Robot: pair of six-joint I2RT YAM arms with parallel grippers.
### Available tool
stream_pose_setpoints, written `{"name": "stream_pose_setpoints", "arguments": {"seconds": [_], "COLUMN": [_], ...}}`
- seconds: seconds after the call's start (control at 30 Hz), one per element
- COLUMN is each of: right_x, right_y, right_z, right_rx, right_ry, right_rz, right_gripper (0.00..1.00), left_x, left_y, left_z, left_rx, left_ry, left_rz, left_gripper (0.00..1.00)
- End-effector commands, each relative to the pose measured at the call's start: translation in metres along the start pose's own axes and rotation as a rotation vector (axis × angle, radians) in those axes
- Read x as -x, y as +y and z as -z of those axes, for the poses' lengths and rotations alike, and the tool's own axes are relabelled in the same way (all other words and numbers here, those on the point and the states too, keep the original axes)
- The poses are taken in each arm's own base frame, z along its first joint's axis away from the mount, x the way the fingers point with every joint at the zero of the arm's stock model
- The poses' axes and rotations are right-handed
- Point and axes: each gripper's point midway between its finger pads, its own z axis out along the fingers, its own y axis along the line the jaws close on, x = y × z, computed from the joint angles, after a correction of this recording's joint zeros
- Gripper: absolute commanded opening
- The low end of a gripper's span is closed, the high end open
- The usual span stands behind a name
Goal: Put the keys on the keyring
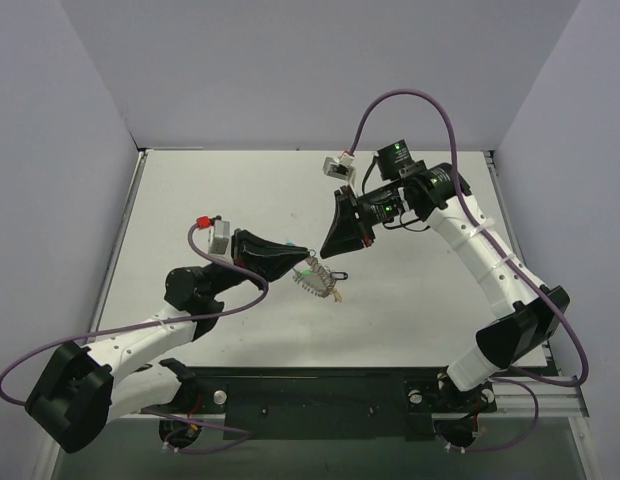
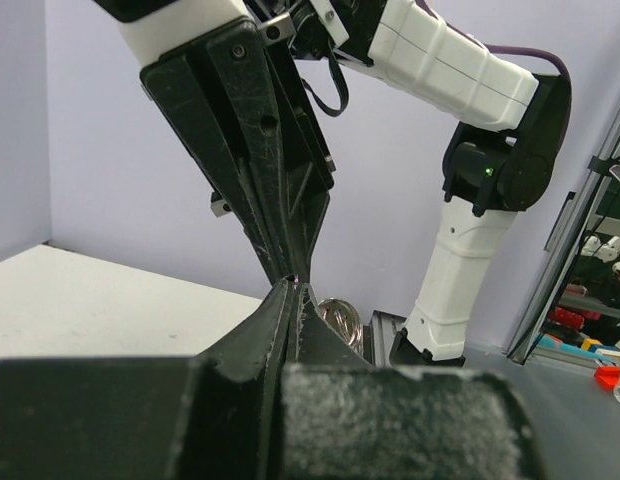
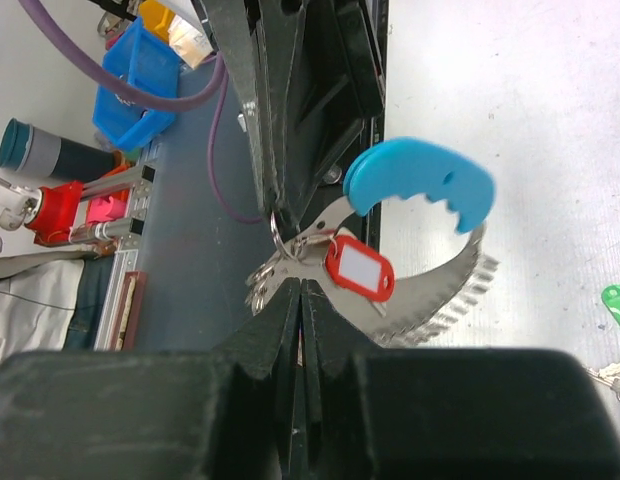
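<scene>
Above the bench (image 1: 220, 190), near its middle, both pincers meet tip to tip over the keyring (image 3: 440, 300). It's up off the surface, blue tag (image 3: 418, 183) on top, toothed metal arc curving below it. Progress, my read: about one of three. Red key (image 3: 358, 272) hangs by its small loop right at the split ring (image 3: 274, 228) and looks threaded or close to it; can't confirm the loop is fully through. Green key (image 3: 617, 303) lies loose on the bench, well apart from the ring, so not done. Black key: can't place it for sure; a small dark thing (image 1: 340, 274) beside the cluster in the top view may be it. To do: green, black, maybe seating red. Left pincer (image 1: 308, 252) is closed, reaching in low and near level from the left, tips at the split ring next to the blue tag's end; looks like it carries the keyring. Right pincer (image 1: 334, 255) is closed too, pointing slightly down from the far side, arm folded back toward the right edge. Its tips sit against the metal blades by the red tag; can't tell if it pinches anything or just presses there. Wrist views agree: each pincer's jaws are together, with the other's tip right at its own.
</scene>
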Motion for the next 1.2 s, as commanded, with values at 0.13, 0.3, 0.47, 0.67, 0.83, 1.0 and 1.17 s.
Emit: {"name": "stream_pose_setpoints", "arguments": {"seconds": [0.13, 0.3, 0.47, 0.67, 0.83, 1.0, 1.17], "right_x": [-0.004, -0.019, -0.038, -0.048, -0.048, -0.04, -0.045], "right_y": [0.01, -0.002, -0.001, 0.001, 0.003, 0.007, 0.003], "right_z": [0.01, 0.009, -0.001, -0.009, -0.013, -0.02, -0.025], "right_rx": [-0.02, -0.104, -0.115, -0.075, -0.052, -0.022, -0.025], "right_ry": [-0.015, 0.033, 0.11, 0.155, 0.172, 0.179, 0.207], "right_rz": [0.048, 0.076, 0.152, 0.207, 0.227, 0.234, 0.228], "right_gripper": [0.0, 0.13, 0.32, 0.39, 0.45, 0.47, 0.47], "left_x": [0.046, 0.037, 0.033, 0.031, 0.028, 0.031, 0.034], "left_y": [-0.027, -0.021, -0.023, -0.026, -0.026, -0.025, -0.022], "left_z": [0.005, 0.012, 0.013, 0.013, 0.011, 0.01, 0.011], "left_rx": [-0.089, -0.065, -0.084, -0.1, -0.112, -0.116, -0.09], "left_ry": [-0.156, -0.121, -0.113, -0.104, -0.089, -0.107, -0.131], "left_rz": [-0.178, -0.173, -0.141, -0.128, -0.111, -0.099, -0.098], "left_gripper": [0.0, 0.0, 0.0, 0.0, 0.0, 0.0, 0.0]}}
